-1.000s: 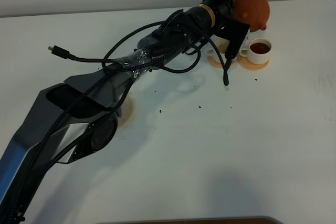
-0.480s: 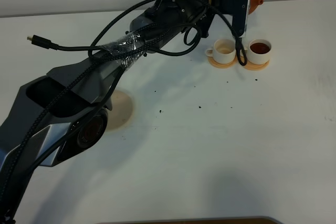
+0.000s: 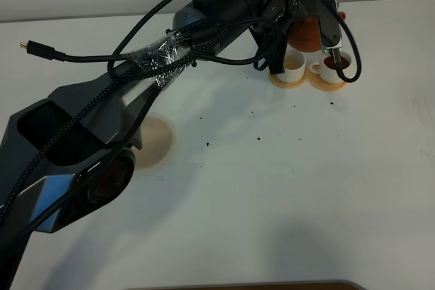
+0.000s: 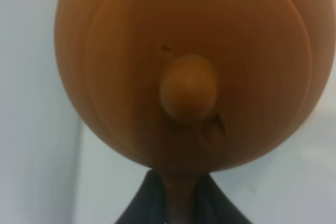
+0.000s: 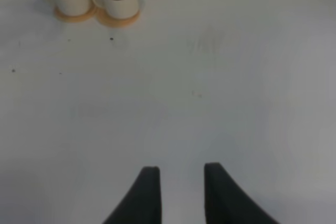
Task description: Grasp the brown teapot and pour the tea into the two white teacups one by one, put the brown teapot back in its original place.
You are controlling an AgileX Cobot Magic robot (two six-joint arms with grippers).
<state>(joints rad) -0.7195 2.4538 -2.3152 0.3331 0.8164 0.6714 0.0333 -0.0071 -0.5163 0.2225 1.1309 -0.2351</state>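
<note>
Second pour in hand: left gripper (image 4: 177, 203), pinching round reddish-brown clay teapot (image 4: 194, 72), must tip it over the empty small white teacup (image 3: 293, 64).

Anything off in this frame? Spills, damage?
Yes: dark specks litter the table before the two teacups, likely spilled leaf bits or drips. Small nicks mark the brown teapot lid beside its knob.

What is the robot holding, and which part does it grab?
The left gripper holds the brown teapot by its loop handle. The right gripper holds nothing.
</note>
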